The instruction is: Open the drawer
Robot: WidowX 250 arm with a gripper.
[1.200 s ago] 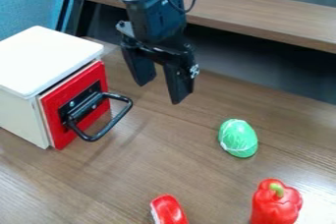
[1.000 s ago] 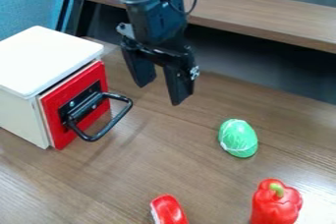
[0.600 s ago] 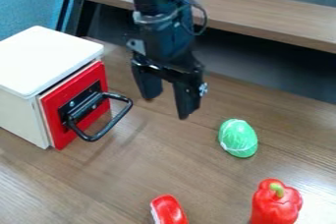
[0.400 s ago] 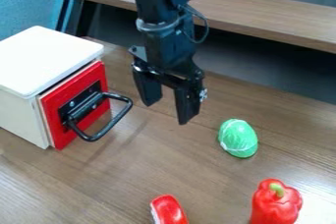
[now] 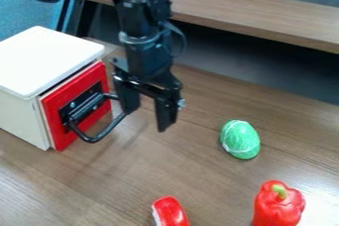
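Drawer [image 5: 62, 138]: unmoved, while the end effector [image 5: 145, 121] has swung left and slightly down in the frame since the last look, closing in on the handle [image 5: 107, 132].
Drawer's place: left side of the frame, its red front seemingly shut against the white box [image 5: 43, 59].
Handle's long axis: the outer bar runs from upper right to lower left, parallel to the red front.
Handle from end effector: just beside it, to the lower left; the nearer finger overlaps the bar's upper-right corner. Contact, I cannot tell.
Next shift: my guess is farther left and down, putting one finger inside the loop and one outside; too little, and that finger may knock the bar.
End effector: fingers spread well apart, nothing between them, tips pointing down.
Finger line: upper left to lower right, so roughly across the bar, which should suit a grasp or a hook.
Arm [image 5: 142, 51]: in from the top edge, forearm nearly upright, left of centre.
Tabletop [image 5: 198, 180]: green toy right of centre, red pepper lower right.
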